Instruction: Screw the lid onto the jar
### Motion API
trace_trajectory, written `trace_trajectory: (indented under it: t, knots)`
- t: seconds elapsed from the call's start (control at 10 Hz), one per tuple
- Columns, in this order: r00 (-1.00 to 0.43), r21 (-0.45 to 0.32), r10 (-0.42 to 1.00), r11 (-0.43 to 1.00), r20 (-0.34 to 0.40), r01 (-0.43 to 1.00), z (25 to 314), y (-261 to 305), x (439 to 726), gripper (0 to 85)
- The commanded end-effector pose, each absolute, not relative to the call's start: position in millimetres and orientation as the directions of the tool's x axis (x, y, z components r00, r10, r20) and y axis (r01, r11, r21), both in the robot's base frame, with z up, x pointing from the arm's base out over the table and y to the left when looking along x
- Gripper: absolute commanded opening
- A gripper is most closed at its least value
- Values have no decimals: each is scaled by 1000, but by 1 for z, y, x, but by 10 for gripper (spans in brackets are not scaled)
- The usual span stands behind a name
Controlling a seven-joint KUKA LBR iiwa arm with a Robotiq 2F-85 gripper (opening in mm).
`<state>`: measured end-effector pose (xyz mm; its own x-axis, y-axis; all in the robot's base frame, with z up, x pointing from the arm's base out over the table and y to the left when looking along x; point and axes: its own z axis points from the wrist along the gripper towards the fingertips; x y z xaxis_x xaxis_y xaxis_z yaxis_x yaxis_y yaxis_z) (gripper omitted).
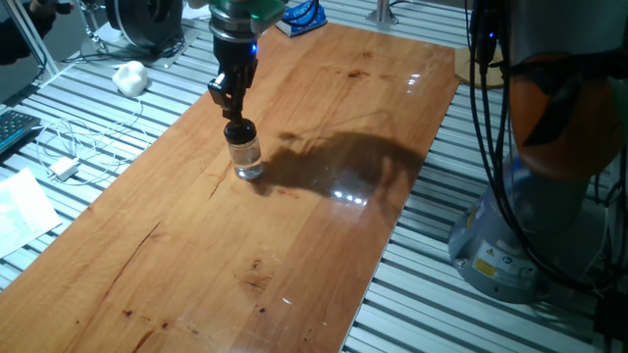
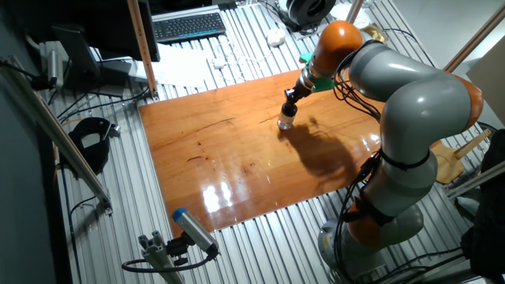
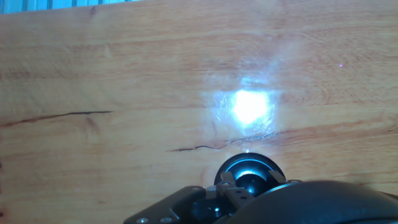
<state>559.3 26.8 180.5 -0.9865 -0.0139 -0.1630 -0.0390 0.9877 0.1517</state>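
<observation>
Directly above the jar (image 1: 245, 155), the end effector (image 1: 232, 100) hangs nose-down with its black fingers (image 1: 224, 90) drawn close together around the narrow knob of the lid (image 1: 239, 130); in the hand view the pads (image 3: 225, 184) sit tight on either side of that knob, so it is gripping the lid. The lid (image 3: 249, 175) itself is a small black round cap seated on the neck of the jar, and whether it is threaded down fully cannot be told. The jar is short, clear glass with a thick transparent base, and it stands upright on the wooden worktop (image 1: 294, 226), toward the far end of the board and nearer its left long edge in the fixed view that looks down the board's length. In the other fixed view the jar (image 2: 286, 121) shows as a small pale shape under the end effector (image 2: 289, 101), with the arm's dark shadow spreading over the wood just beside it on the side toward the robot base. A bright patch of reflected light (image 3: 249, 107) lies on the wood beyond the jar in the hand view, and a dark crack in the grain (image 3: 62, 115) runs off to the left of it. Behind the jar, past the worktop's edge, a black keyboard (image 2: 188, 26) rests on the slatted metal table (image 2: 197, 252), and a white cable (image 1: 69, 147) lies coiled on the slats well apart from the jar.
</observation>
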Motion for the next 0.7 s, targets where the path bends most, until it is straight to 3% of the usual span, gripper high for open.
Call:
trace_trajectory:
  t: [0.0, 0.6]
  knots:
    - [-986, 148, -17, 988, -168, -42, 180, 27, 559, 0]
    - [-982, 123, -25, 991, -189, -49, 175, 27, 559, 0]
